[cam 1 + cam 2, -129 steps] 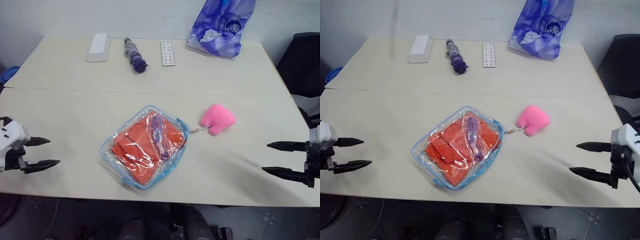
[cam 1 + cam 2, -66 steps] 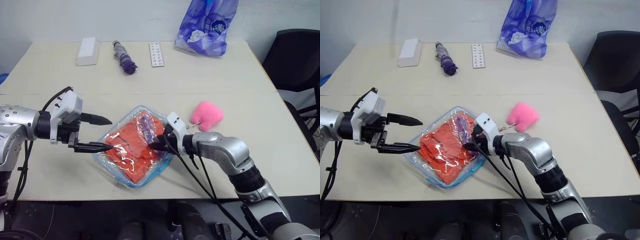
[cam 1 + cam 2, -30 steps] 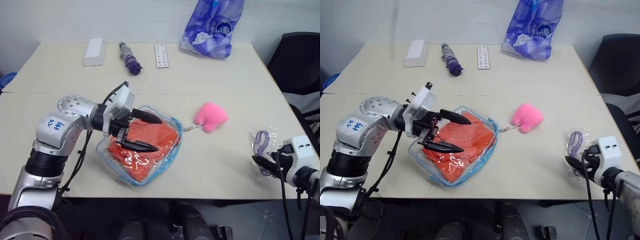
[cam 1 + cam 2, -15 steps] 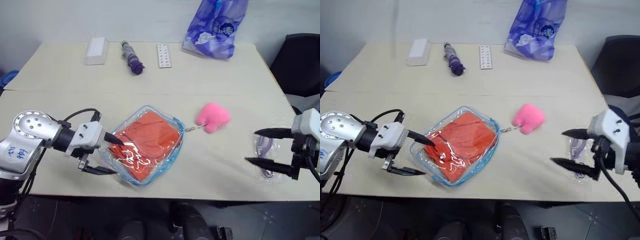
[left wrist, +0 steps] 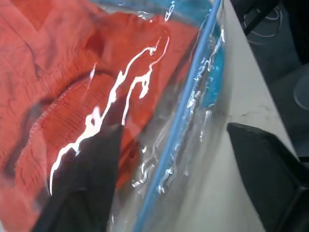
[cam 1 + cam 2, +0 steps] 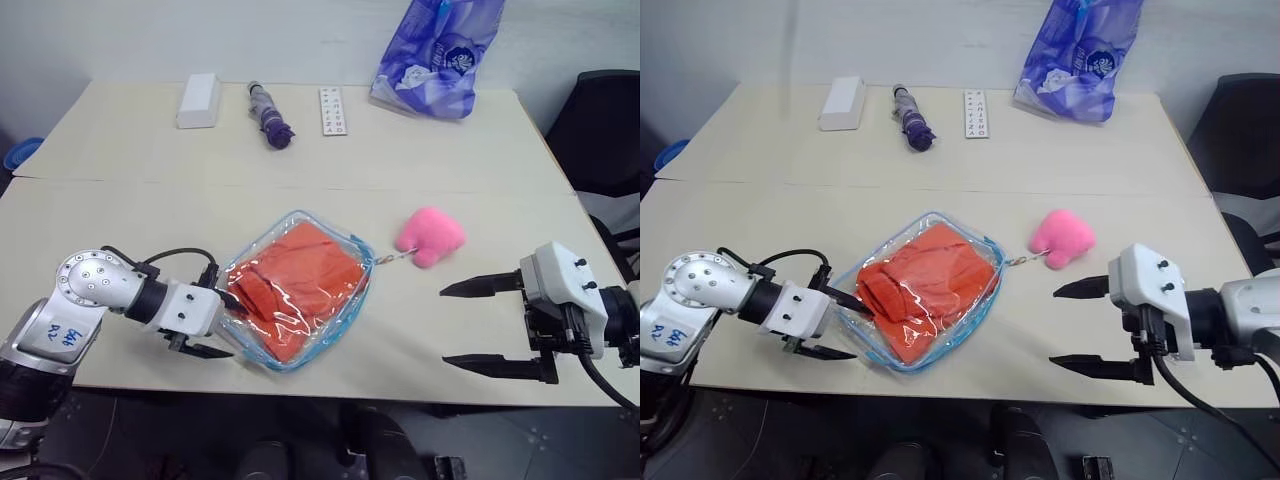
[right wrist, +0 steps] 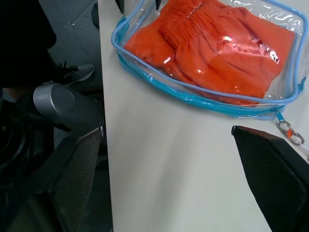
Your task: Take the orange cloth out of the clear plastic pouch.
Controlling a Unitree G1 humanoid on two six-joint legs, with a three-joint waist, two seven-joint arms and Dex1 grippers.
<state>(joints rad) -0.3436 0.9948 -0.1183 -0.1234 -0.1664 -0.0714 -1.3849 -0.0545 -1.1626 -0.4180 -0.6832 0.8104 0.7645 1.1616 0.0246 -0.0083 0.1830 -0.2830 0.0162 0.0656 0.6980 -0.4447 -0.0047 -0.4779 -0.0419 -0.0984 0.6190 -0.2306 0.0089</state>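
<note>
A pale table (image 6: 480, 170) is seen by a white wall (image 6: 200, 35). The pouch (image 6: 300, 290) corner is straddled by the left gripper (image 6: 835, 325), part open. The right gripper (image 6: 470, 325) is held wide open and empty.

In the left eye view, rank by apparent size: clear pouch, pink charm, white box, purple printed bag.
Largest to smallest:
1. clear pouch
2. purple printed bag, cut by the frame, so unsure against the pouch
3. pink charm
4. white box, farther away

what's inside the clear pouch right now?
The orange cloth, folded and filling most of the pouch. One finger of the left claw is over the clear plastic covering the cloth. Anything under the cloth is hidden.
</note>
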